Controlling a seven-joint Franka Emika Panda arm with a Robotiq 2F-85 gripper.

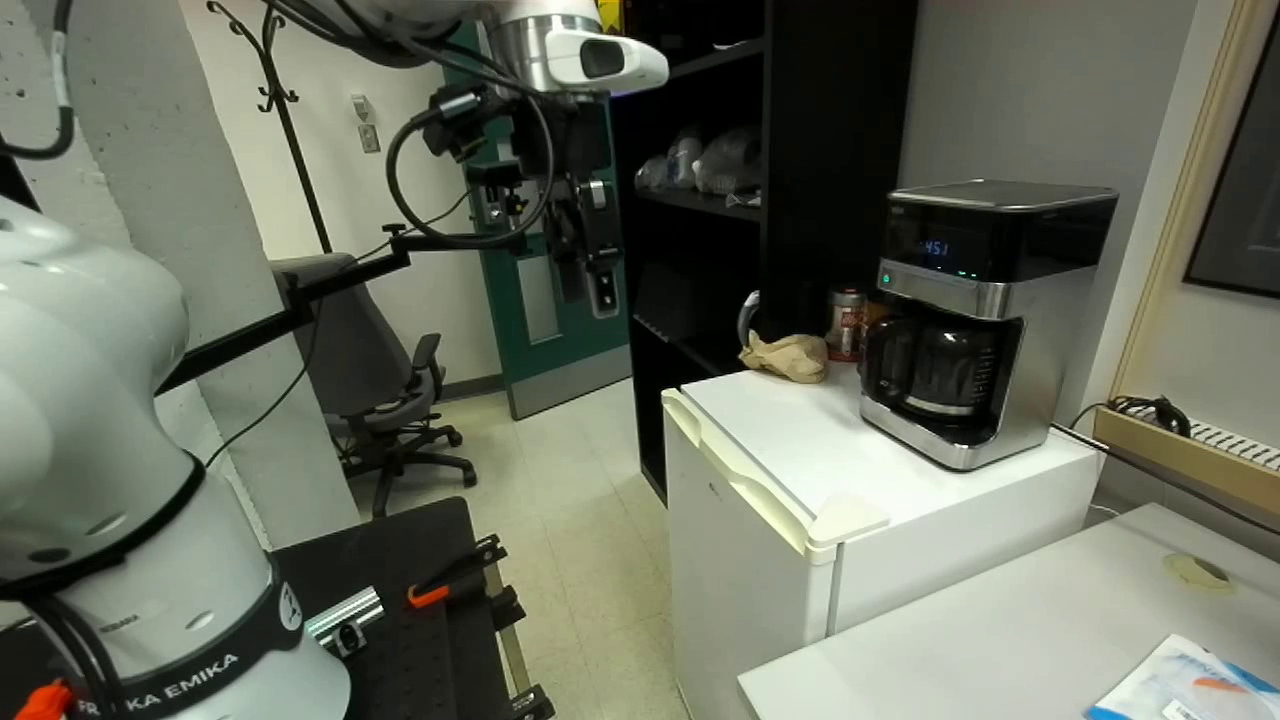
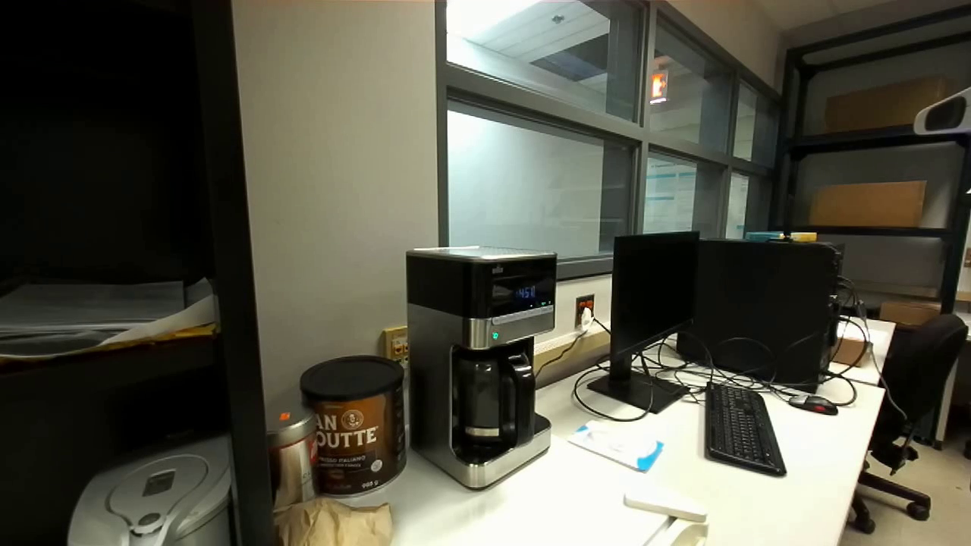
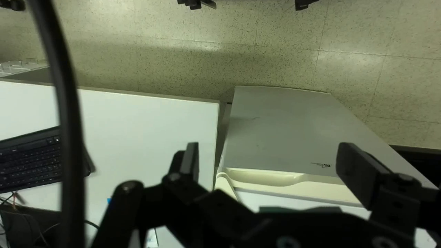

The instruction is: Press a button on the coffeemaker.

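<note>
The white fridge (image 1: 775, 430) bears the coffeemaker (image 1: 1035, 330), brown canister (image 2: 353, 428) beside it, crumpled paper (image 2: 334, 525) near — fingers (image 3: 358, 175) spread apart.

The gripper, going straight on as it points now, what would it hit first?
Probably the floor: the gripper points down; in an exterior view its line seems to clear the white fridge. Depth is unclear: the wrist view shows the fridge door beyond the fingers, so it might graze that.

Both exterior views share the coffeemaker (image 1: 990, 300); the wrist view looks down.
</note>
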